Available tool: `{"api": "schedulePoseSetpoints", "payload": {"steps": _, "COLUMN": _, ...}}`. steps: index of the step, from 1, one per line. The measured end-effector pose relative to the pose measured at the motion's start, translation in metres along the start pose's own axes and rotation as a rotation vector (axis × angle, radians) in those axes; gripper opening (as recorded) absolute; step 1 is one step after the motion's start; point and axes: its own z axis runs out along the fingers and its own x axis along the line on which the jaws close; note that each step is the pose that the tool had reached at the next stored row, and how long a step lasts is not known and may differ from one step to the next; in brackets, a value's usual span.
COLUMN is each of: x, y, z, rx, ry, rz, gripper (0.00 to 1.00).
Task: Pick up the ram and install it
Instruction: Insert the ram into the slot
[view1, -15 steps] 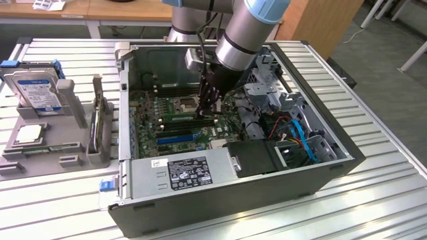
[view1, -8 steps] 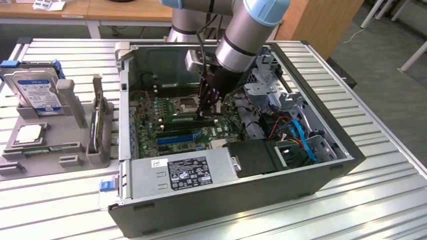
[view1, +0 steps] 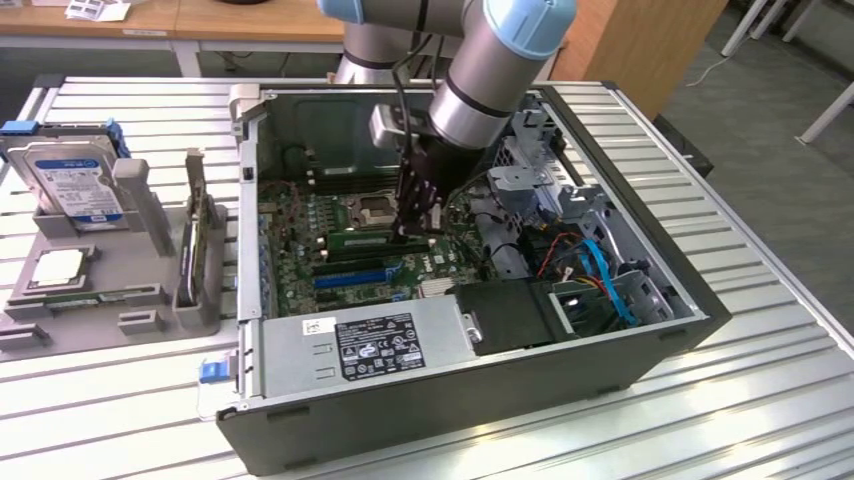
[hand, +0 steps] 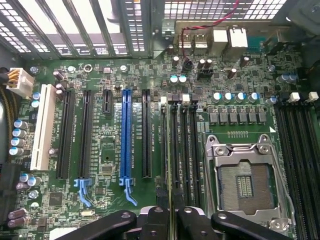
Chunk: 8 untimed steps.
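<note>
One pincer (hand: 172, 216) tight around the ram (hand: 172, 200), over black slots (hand: 183, 150) beside the CPU socket (hand: 245, 182).

Open computer case (view1: 467, 405) lying on its side on the slatted table (view1: 120, 400), with the motherboard (view1: 300, 215) on its floor. Inside, the power supply (view1: 360, 345) sits along the wall nearest the exterior camera. The drive cage (view1: 527, 190) and cables (view1: 594, 265) occupy the exterior view's right end. A parts holder (view1: 80, 310) stands on the table beside the case, at the exterior view's left. It carries an upright hard drive (view1: 74, 180) at the back, with a processor (view1: 60, 268) lying flat in front of it. The gripper (view1: 416, 238) reaches down into the case, pinching the ram (hand: 172, 200) edge-on above the memory slots (hand: 185, 150). These slots run between the CPU socket (hand: 245, 182) and the expansion slots (hand: 125, 135).
</note>
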Motion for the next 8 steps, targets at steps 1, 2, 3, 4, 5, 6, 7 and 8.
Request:
{"api": "schedulePoseSetpoints", "payload": {"steps": 1, "x": -0.0007, "y": 0.0, "z": 0.0, "rx": 0.0, "ry": 0.0005, "rz": 0.0, "gripper": 0.14}}
{"api": "schedulePoseSetpoints", "payload": {"steps": 2, "x": -0.0007, "y": -0.0001, "z": 0.0, "rx": 0.0, "ry": 0.0005, "rz": 0.0, "gripper": 0.14}}
{"api": "schedulePoseSetpoints", "payload": {"steps": 3, "x": -0.0006, "y": 0.0, "z": 0.0, "rx": 0.0001, "ry": 0.0006, "rz": 0.0, "gripper": 0.14}}
{"api": "schedulePoseSetpoints", "payload": {"steps": 4, "x": -0.0006, "y": 0.0, "z": 0.0, "rx": 0.0, "ry": 0.0006, "rz": 0.0, "gripper": 0.14}}
{"api": "schedulePoseSetpoints", "payload": {"steps": 5, "x": -0.0005, "y": 0.0, "z": 0.0, "rx": 0.0001, "ry": 0.0006, "rz": 0.0, "gripper": 0.14}}
{"api": "schedulePoseSetpoints", "payload": {"steps": 6, "x": -0.0002, "y": 0.0001, "z": 0.0001, "rx": 0.0, "ry": 0.0005, "rz": 0.0, "gripper": 0.14}}
{"api": "schedulePoseSetpoints", "payload": {"steps": 7, "x": 0.0, "y": 0.0001, "z": 0.0001, "rx": 0.0, "ry": 0.0005, "rz": 0.0, "gripper": 0.14}}
{"api": "schedulePoseSetpoints", "payload": {"steps": 8, "x": 0.0, "y": 0.0001, "z": 0.0, "rx": 0.0001, "ry": 0.0005, "rz": 0.0, "gripper": 0.14}}
